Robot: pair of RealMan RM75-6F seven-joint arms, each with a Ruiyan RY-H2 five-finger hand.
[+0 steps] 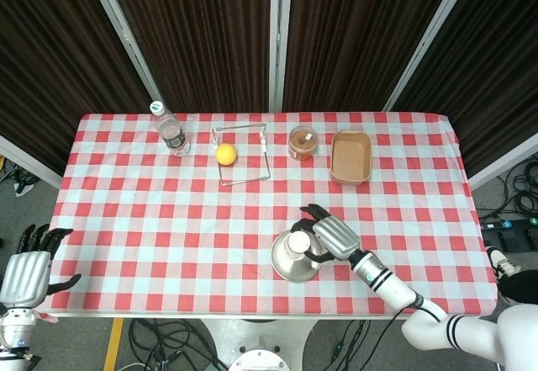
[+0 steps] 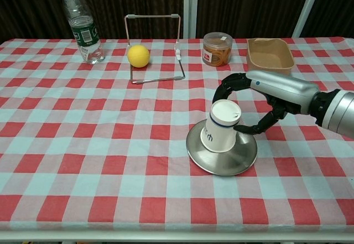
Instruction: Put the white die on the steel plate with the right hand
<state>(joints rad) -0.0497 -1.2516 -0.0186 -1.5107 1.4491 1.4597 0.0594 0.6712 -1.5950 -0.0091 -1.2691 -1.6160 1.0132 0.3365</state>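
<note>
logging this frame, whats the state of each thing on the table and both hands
paper cup: upside down, tilted on the plate
steel plate: tipped up at its far side
right hand: fingers around the cup
left hand: open, off the table
water bottle: upright, capped
snack jar: upright, lidded
brown tray: empty

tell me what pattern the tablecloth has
Red and white checks on the tablecloth, clearest in the chest view.

Robot test lab or studio, dark pleated curtains (image 1: 202, 26) between slanted metal poles (image 1: 122, 26), red-and-white checked tablecloth (image 1: 151, 211) over a staged table, loose black cables (image 1: 525, 177) on grey floor
</note>
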